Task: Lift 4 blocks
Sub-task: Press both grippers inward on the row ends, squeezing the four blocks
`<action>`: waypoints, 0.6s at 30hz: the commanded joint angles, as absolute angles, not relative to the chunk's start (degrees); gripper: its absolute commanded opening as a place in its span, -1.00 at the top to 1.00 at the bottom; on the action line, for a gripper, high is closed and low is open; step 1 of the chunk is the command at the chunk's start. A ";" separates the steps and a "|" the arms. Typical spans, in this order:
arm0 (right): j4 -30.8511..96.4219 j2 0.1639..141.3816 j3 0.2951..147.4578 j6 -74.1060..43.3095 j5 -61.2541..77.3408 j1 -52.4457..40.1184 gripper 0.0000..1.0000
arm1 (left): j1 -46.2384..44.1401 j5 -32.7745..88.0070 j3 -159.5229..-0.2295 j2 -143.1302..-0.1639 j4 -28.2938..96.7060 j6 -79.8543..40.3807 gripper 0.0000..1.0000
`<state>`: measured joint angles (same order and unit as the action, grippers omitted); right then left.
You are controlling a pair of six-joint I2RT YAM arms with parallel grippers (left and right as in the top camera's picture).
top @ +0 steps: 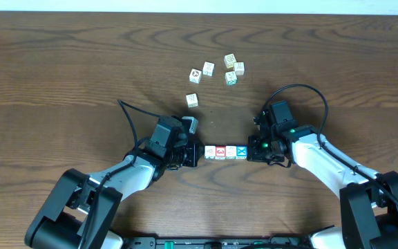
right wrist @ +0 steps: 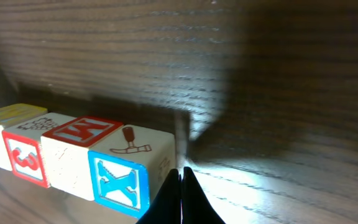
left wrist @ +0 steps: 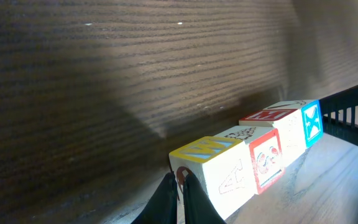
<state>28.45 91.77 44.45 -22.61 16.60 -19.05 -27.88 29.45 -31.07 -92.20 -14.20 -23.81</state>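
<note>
Four blocks [top: 226, 152] sat in a straight row, side touching side, between the two arms near the front of the bench [top: 61, 69]. The left end effector [left wrist: 178, 177] was closed tight, with nothing between its dark fingers. Its tip pushed on the end of the yellow-topped block [left wrist: 207, 149]. The right end effector [right wrist: 181, 171] was closed tight too. Its tip was right at the end of the blue X block [right wrist: 118, 183], which had a small hammer picture on top.

Between those two were a block with a red 3 [right wrist: 27, 160] and a block with a red top [right wrist: 82, 132].

A dark shadow lay by the row in both wrist views, so the row may have been a little off the bench, but it was hard to be sure.

From above, the arm heads covered the fingertips, so the squeeze itself could not be seen there. The bottom edge of the picture cut off the arm bases.

Further back, one pale cube [top: 192, 100] lay alone. A small bunch of pale cubes [top: 208, 68] lay behind it, well apart from the row. Their pictures were too tiny to make out.
</note>
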 commanded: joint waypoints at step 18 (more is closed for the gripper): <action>25.71 92.07 44.12 -20.78 20.49 -19.62 0.98 | -28.12 28.95 -32.23 -92.58 -14.46 -24.10 0.85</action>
